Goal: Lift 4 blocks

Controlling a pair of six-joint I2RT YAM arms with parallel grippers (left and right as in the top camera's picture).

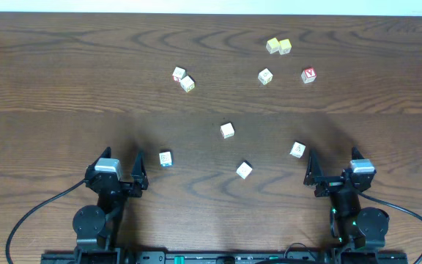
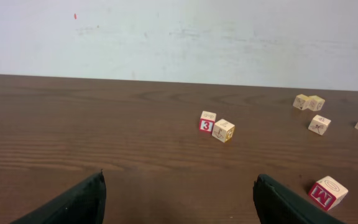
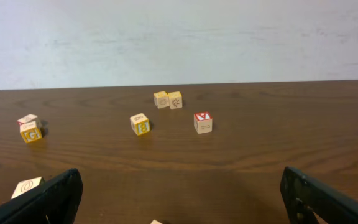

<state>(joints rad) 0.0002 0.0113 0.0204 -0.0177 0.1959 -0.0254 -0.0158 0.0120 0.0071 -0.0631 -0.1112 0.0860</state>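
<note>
Four pale blocks lie on the near half of the table: one in the middle (image 1: pixel 227 130), one with a teal print (image 1: pixel 165 158), one (image 1: pixel 244 170) and one with a letter A (image 1: pixel 297 150). My left gripper (image 1: pixel 116 176) stands open and empty, just left of the teal-print block. The middle block shows a red M side beyond my right finger in the left wrist view (image 2: pixel 179 175). My right gripper (image 1: pixel 335 174) is open and empty too (image 3: pixel 179 171), right of the A block. A pale block (image 3: pixel 27 185) lies by its left finger.
Farther back lie a cube with a red 3 (image 1: pixel 179 73) touching another (image 1: pixel 187 83), a pale cube (image 1: pixel 265 76), two yellowish cubes (image 1: pixel 272 45) (image 1: pixel 285 47) and a red-letter cube (image 1: pixel 309 75). A pale sliver (image 3: pixel 156 221) shows at the right wrist view's bottom edge.
</note>
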